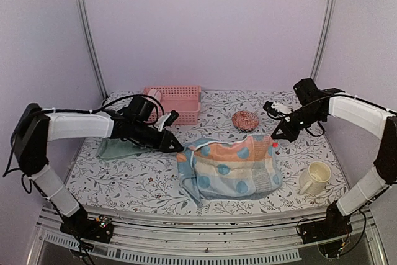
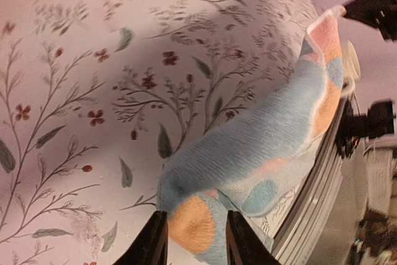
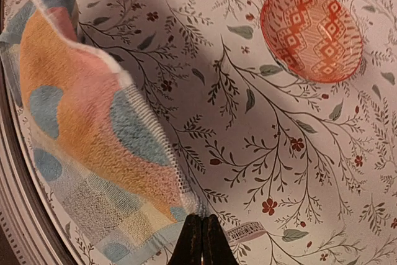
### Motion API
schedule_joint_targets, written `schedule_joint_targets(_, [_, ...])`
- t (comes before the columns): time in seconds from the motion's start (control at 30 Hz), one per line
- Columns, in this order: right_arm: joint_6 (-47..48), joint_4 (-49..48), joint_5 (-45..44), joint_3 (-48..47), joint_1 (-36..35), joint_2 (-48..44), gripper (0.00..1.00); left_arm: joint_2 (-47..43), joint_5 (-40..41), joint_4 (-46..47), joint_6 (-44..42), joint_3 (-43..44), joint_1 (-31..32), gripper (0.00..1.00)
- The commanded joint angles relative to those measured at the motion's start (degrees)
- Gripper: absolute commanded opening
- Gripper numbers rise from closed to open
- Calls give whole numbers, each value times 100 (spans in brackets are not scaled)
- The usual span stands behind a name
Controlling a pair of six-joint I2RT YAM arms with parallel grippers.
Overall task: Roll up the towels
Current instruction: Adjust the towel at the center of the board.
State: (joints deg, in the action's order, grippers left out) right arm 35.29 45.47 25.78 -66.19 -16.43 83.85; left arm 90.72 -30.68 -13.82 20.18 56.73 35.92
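Nearest, on the flowered table (image 1: 142,181), lie one cream mug (image 1: 314,178) at the right and one spotted towel (image 1: 229,166), blue with orange and pink bands, spread out at the middle, its far edge raised between the two grippers. The left gripper (image 1: 178,148) is well above the table at its left edge, jaws a little apart, an orange corner of the cloth lying in the gap. A second towel, the sage green one (image 1: 115,149), lies flat under the left arm. The right gripper (image 1: 275,135) has its jaws pressed together right at the spotted towel's far right corner; whether cloth is pinched I cannot tell. Farther back stand one red patterned bowl (image 1: 245,120) and one pink basket (image 1: 173,102)
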Motion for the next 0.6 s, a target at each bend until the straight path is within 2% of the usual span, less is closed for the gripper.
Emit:
schedule_joint_targets(0.0, [-496, -571, -739, -783, 292, 1068, 7, 955, 285, 21, 261, 741, -475, 45])
schedule_joint_targets(0.03, [-616, -575, -740, -979, 379, 1307, 14, 1035, 460, -51, 222, 905, -503, 49])
schedule_joint_targets(0.1, [-806, -579, -667, -1125, 507, 1500, 26, 991, 677, -156, 102, 1056, -466, 53])
schedule_joint_targets(0.2, [-818, -764, -506, -844, 565, 1369, 38, 635, 814, -77, -85, 885, -355, 56])
schedule_joint_targets(0.27, [-851, -908, -549, -624, 594, 1349, 41, 328, 1013, 51, -168, 617, -293, 57])
schedule_joint_targets(0.37, [-913, -959, -461, -527, 658, 1508, 43, -126, 764, 522, -368, 128, -177, 59])
schedule_joint_targets(0.47, [-1026, -895, -370, -666, 727, 1912, 43, -580, 1110, 1054, -589, -346, 64, 65])
schedule_joint_targets(0.57, [-1093, -690, -316, -1006, 737, 2385, 41, -694, 1449, 866, -771, -431, 212, 62])
